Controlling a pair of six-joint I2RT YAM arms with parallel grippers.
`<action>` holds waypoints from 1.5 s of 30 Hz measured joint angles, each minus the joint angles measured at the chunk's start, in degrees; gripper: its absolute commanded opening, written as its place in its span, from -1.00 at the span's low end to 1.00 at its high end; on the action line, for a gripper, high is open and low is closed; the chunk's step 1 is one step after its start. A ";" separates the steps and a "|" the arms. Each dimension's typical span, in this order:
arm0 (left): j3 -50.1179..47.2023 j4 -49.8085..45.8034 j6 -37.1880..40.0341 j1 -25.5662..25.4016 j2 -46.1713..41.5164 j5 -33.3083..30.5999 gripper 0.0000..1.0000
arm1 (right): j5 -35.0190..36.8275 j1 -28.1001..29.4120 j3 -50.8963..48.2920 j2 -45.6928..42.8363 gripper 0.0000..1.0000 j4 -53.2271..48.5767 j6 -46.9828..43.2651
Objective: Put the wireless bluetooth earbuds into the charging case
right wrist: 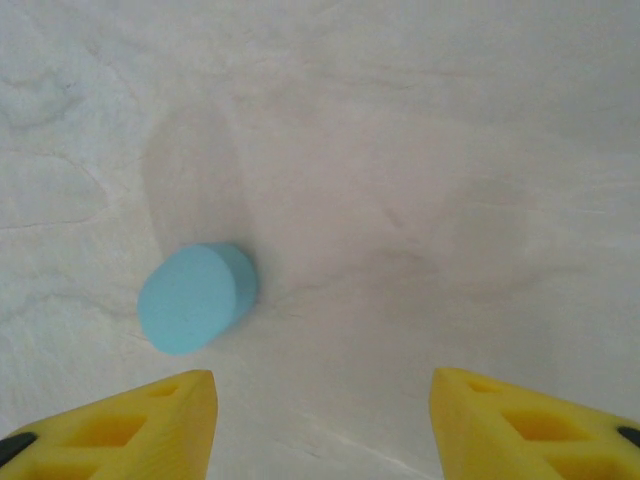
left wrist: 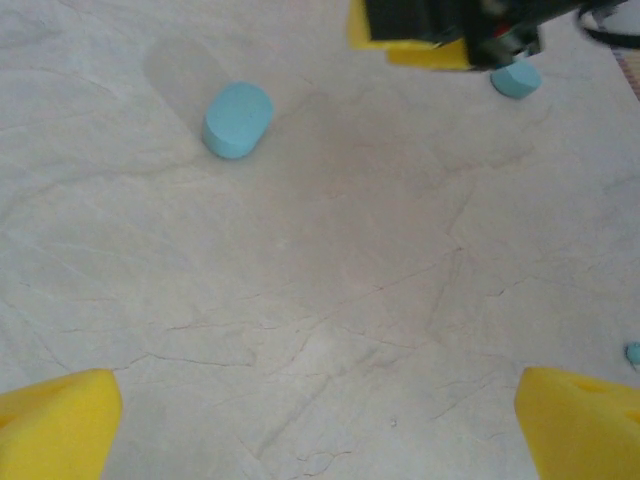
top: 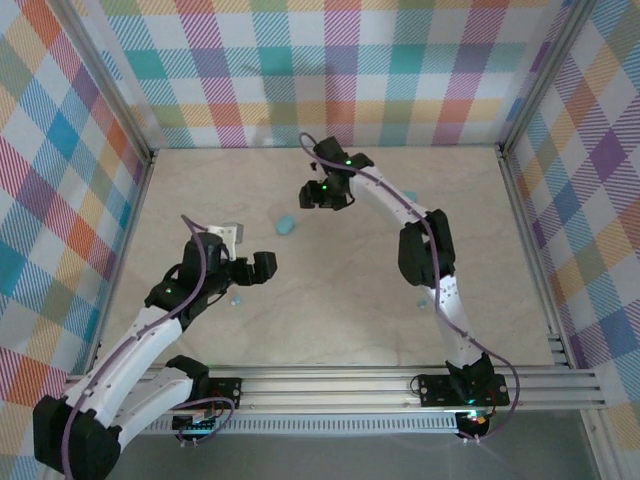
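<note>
Lying leftmost: one earbud (top: 237, 298), a tiny teal bit loose on the table, too small to read its long axis.
Left gripper (left wrist: 315, 405): spread wide and empty; the earbud sits just off your left pad.
Charging case (top: 286, 226): on the table between your two grippers.
Right gripper (right wrist: 322, 400): fingers apart, pinching nothing, far from the earbud.
Nearer arm: your left, by my judgement.

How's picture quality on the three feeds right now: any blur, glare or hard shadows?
Top external: even light, no glare, case small but distinct. Left wrist: case sharp with a faint shadow; right gripper at the top edge looks blurred. Right wrist: soft focus, case edges fuzzy, pale shadow beyond it.
</note>
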 measured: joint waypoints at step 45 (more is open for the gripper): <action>13.86 11.78 -5.09 -3.19 32.00 10.08 0.77 | 11.34 -21.97 10.14 12.37 0.53 -13.16 -21.18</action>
